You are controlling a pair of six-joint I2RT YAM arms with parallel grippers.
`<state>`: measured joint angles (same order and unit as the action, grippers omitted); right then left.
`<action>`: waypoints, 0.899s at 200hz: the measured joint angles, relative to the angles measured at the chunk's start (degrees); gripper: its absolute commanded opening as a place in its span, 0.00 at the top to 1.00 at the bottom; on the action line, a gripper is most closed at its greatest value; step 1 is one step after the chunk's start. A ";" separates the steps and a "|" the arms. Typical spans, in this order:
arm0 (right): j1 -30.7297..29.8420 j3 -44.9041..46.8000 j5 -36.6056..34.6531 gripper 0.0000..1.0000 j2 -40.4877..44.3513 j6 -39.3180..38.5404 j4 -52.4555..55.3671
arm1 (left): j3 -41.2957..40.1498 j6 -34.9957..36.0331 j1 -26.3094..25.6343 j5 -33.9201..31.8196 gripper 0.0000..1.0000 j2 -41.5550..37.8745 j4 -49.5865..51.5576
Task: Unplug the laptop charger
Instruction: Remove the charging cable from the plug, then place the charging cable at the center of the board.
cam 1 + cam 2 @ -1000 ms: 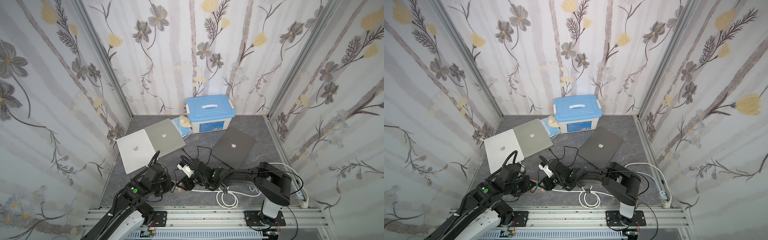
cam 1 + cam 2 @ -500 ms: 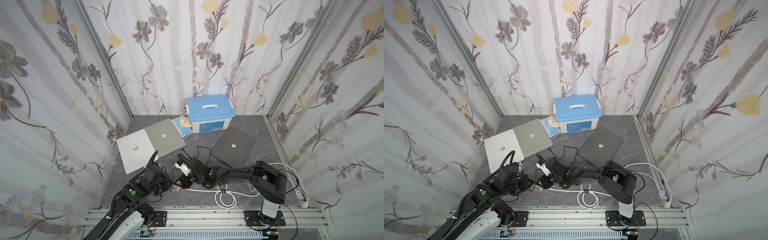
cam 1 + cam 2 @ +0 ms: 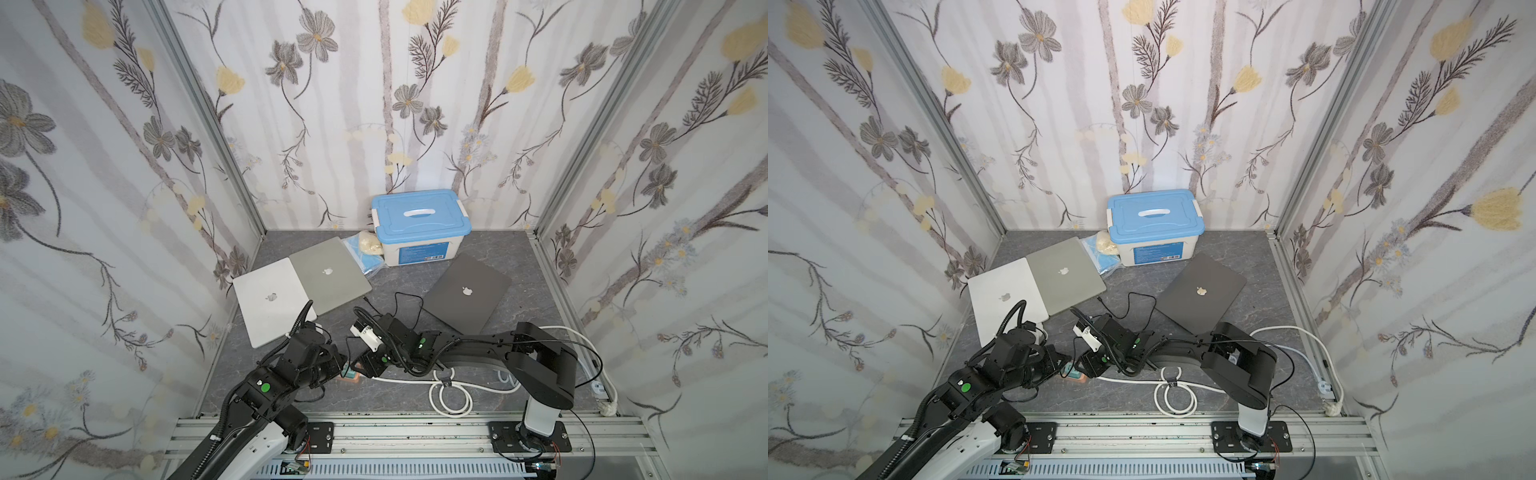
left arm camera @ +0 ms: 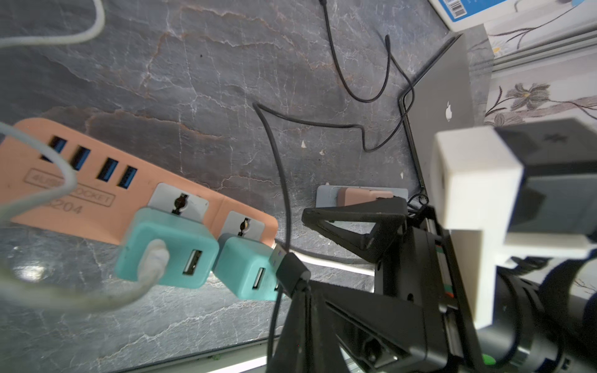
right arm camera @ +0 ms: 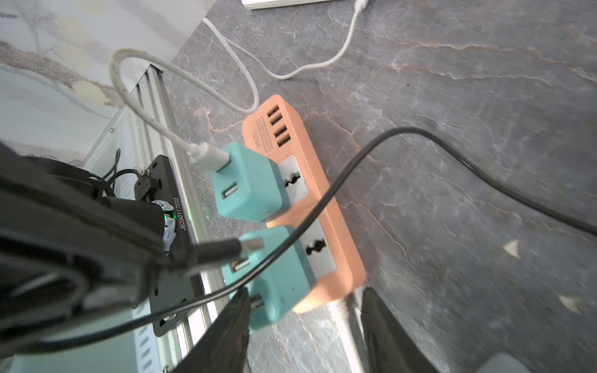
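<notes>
An orange power strip [image 5: 310, 181] lies near the front rail and carries two teal USB adapters [image 5: 274, 268]. My left gripper [image 4: 302, 284] is shut on the black USB plug [image 5: 219, 250] of the laptop charger cable. The plug's metal tip is bare, just outside the nearer adapter's port. The black cable [image 3: 399, 299] runs back toward the dark grey laptop [image 3: 467, 291]. My right gripper [image 5: 303, 310] is open, its fingers [image 5: 232, 323] either side of the strip's end and the nearer adapter. In both top views the two grippers meet over the strip [image 3: 351, 375] [image 3: 1075, 376].
Two silver laptops [image 3: 270, 299] [image 3: 328, 274] lie at the left. A blue-lidded box [image 3: 419, 224] stands at the back wall. A coiled white cable [image 3: 451, 395] lies by the front rail [image 3: 415, 424]. A white cable [image 5: 155, 106] is plugged into the farther adapter.
My right gripper's jaws have spread wider around the strip's end. Both arms have barely shifted.
</notes>
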<state>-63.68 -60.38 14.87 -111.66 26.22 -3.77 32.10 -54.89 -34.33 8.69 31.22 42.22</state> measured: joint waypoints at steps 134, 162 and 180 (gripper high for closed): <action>5.05 3.50 -3.32 0.13 18.99 -1.20 5.92 | 14.95 11.63 6.67 -1.79 1.00 31.78 -11.30; 6.49 4.02 -4.20 0.12 21.55 -1.70 7.23 | 19.39 14.08 7.08 -1.46 1.00 40.63 -14.75; 7.32 4.09 -4.87 0.12 22.49 -1.90 7.10 | 21.49 15.10 7.28 -1.40 1.00 45.22 -16.39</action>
<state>-56.36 -56.29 10.00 -89.17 24.32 3.33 53.58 -39.79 -27.05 7.29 76.44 25.82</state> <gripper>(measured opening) 0.882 0.070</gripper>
